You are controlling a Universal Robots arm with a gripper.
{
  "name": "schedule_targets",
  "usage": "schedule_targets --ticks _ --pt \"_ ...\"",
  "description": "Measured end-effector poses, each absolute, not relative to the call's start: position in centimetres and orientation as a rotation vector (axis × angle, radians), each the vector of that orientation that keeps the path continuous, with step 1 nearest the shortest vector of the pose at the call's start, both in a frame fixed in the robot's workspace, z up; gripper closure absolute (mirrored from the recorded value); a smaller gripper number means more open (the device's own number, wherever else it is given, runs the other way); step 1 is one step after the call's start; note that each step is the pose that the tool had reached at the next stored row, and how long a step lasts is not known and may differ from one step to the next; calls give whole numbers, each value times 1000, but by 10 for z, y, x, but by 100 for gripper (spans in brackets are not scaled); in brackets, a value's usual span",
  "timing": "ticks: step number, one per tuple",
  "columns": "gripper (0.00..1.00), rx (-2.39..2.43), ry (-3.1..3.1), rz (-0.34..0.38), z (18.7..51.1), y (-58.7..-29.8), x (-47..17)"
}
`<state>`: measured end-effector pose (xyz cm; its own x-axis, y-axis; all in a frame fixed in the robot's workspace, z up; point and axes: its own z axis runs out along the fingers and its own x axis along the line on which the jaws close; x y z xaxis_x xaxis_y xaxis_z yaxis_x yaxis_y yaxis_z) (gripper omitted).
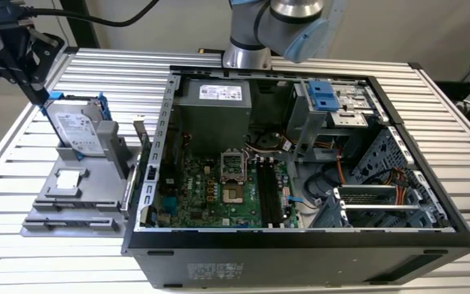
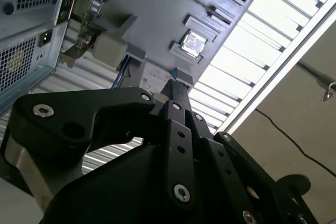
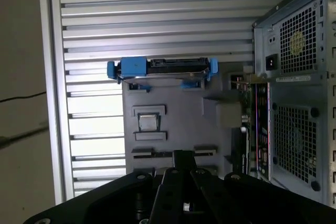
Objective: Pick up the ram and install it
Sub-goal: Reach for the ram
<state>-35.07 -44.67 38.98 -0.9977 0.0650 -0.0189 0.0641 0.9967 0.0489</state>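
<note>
The ram stands in the tray's slotted holders. My gripper (image 1: 37,92) hangs at the exterior view's far left, above the back end of a grey fixture tray (image 1: 63,202) and close to the upright hard drive (image 1: 78,127). In both wrist views the black fingers (image 3: 181,157) (image 2: 176,92) meet in one narrow tip, shut with nothing between them, over the tray's hard-drive end. The open computer case (image 1: 300,236) lies to the exterior view's right, and the long black motherboard slots (image 1: 269,195) show inside it.
The silver hard drive with a blue frame (image 3: 160,67) stands in the tray. A square chip (image 3: 148,123) lies in a pocket beside it. A green card with a metal bracket (image 3: 247,124) stands between tray and case. The ribbed metal table (image 1: 431,110) surrounds everything.
</note>
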Motion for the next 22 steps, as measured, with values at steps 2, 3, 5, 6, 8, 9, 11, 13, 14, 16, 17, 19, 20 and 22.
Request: schedule_targets --ticks 2,3,5,6,8,9,11,13,14,16,17,19,20,22 --pt "100 101 3119 75 390 -450 -351" --pt "100 101 3119 75 389 -451 -351" --pt "100 101 3119 75 389 -454 -351" --pt "100 101 3118 75 389 -456 -351" --pt "100 94 3119 76 388 -460 -351" --pt "100 86 3119 76 388 -460 -351" --pt "100 66 3120 76 388 -462 -351" --pt "100 47 3121 76 388 -463 -351" --pt "100 39 3121 76 388 -464 -351" --pt "100 35 3121 76 388 -467 -352" --pt "100 35 3121 76 387 -468 -352" --pt "100 35 3121 76 387 -471 -352" --pt "100 35 3121 76 387 -472 -352" --pt "100 35 3121 76 387 -476 -353"
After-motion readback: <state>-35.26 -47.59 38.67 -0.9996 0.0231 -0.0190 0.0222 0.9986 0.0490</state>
